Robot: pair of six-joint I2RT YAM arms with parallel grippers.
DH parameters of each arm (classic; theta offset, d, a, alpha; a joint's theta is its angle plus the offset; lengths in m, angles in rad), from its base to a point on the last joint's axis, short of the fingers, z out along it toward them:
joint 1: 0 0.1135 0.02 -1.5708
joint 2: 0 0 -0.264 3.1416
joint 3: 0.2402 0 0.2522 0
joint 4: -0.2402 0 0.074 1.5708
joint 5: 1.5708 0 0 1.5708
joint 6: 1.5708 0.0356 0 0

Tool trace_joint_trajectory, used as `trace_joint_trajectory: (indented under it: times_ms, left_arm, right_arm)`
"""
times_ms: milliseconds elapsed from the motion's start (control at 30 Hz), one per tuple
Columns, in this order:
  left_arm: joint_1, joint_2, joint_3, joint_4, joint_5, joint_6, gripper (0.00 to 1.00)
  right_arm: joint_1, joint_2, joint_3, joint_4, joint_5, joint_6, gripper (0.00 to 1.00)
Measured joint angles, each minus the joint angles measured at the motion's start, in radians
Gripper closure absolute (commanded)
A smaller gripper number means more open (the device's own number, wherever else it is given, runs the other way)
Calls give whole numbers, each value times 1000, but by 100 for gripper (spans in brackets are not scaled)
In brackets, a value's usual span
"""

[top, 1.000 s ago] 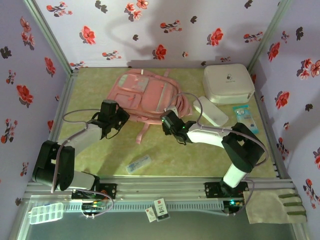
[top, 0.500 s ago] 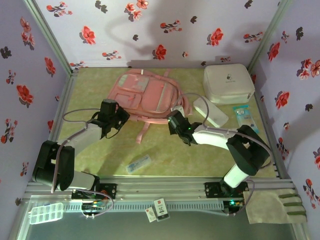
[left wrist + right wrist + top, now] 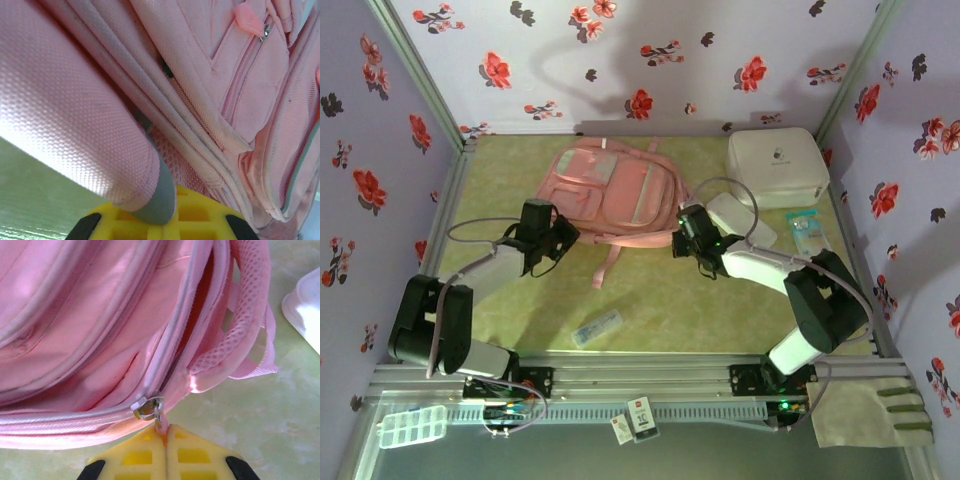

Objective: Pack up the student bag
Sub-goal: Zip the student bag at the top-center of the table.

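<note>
The student bag (image 3: 610, 190), a soft pink backpack, lies flat on the green table toward the back. My left gripper (image 3: 552, 232) is at its left lower edge. In the left wrist view it (image 3: 161, 222) is shut on a padded pink strap with a grey edge (image 3: 150, 195). My right gripper (image 3: 688, 228) is at the bag's right lower corner. Its yellow fingers (image 3: 165, 437) are shut on the pink zip pull (image 3: 161, 425) just below the metal slider (image 3: 146, 408). Beyond the slider the zip (image 3: 200, 320) gapes open.
A white rounded hard case (image 3: 777, 165) stands at the back right, with a white oblong box (image 3: 740, 220) and a teal packet (image 3: 808, 230) in front of it. A small clear packet (image 3: 596, 328) lies near the front edge. Flowered walls close three sides.
My right gripper has moved right and back along the bag's lower right edge and closed on the zip pull. The left arm has stayed still.
</note>
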Motion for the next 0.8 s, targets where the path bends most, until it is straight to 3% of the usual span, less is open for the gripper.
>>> trace_joint_trajectory:
  times_ms: [167,233,367,433,667,800]
  left_arm:
    - [21,33,22,-20,13,24,97]
    - [39,59,49,-42,14,43,90]
    - [91,123,125,-80,17,97,61]
    - [118,154,167,-97,17,127,52]
    - [192,180,231,-147,7,182,33]
    - [195,146,201,-155,9,153,30]
  right_arm:
    - [-17,0,2,0,-96,9,99]
    - [-15,0,7,-1,-140,8,100]
    - [32,26,60,-8,-188,8,100]
    - [70,64,104,-10,-200,7,100]
    - [181,243,298,-34,-244,8,100]
    - [222,328,391,-37,-287,10,100]
